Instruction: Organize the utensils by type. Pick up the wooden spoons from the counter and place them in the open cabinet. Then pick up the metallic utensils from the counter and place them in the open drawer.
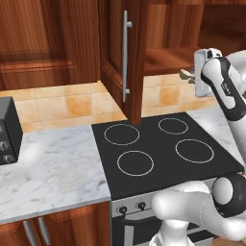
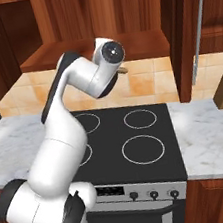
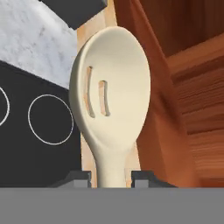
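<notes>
While a wooden spoon [image 3: 111, 100] was clamped by its handle in the tool [image 3: 111, 177], it was carried up beside the open cabinet [image 1: 166, 60].
No spoon was seen shelved yet; by judgement, this placement, the second spoon and both metal utensils remained, above the stove [image 1: 163, 149].

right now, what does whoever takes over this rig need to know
Gripper: jaws shut on a wooden spoon, slotted bowl pointing away from the hand.
Position: hand raised over the stove, beside the open cabinet, spoon tip near its shelf edge.
Done: this spoon is picked up.
Left: set it on the cabinet shelf. The other spoon, metallic utensils and drawer can't be judged from here.
</notes>
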### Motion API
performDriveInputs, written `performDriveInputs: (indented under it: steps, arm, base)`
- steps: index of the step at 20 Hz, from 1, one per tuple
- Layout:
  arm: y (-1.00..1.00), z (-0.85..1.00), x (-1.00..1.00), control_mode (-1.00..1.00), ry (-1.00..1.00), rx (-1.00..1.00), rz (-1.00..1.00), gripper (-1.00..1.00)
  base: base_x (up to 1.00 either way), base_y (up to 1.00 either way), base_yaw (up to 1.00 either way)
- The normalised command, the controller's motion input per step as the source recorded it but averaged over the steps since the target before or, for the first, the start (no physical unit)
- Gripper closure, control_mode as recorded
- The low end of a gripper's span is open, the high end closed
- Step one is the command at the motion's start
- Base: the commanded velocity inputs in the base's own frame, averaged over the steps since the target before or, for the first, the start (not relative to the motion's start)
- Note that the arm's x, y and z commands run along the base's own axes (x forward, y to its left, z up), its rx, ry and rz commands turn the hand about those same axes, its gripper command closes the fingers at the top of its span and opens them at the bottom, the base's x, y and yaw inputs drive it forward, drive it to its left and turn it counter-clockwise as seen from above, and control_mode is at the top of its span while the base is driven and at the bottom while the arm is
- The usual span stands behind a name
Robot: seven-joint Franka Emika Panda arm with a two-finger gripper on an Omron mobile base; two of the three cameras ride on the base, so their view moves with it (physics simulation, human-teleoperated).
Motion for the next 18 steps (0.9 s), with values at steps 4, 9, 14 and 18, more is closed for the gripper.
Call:
performDriveInputs:
  steps: [4, 9, 14, 18]
  arm:
    - [0.23, 0.36, 0.58, -1.0, -0.04, -0.28, 0.17, 1.0]
    - [0.21, 0.23, 0.74, -1.0, 0.01, -0.25, 0.09, 1.0]
    - [0.13, 0.34, 0.66, -1.0, 0.01, -0.2, 0.04, 1.0]
    - [0.19, 0.17, 0.47, -1.0, -0.05, -0.14, 0.02, 1.0]
  base:
    - [0.0, 0.0, 0.0]
    - [0.0, 0.0, 0.0]
    - [0.0, 0.0, 0.0]
    - [0.0, 0.0, 0.0]
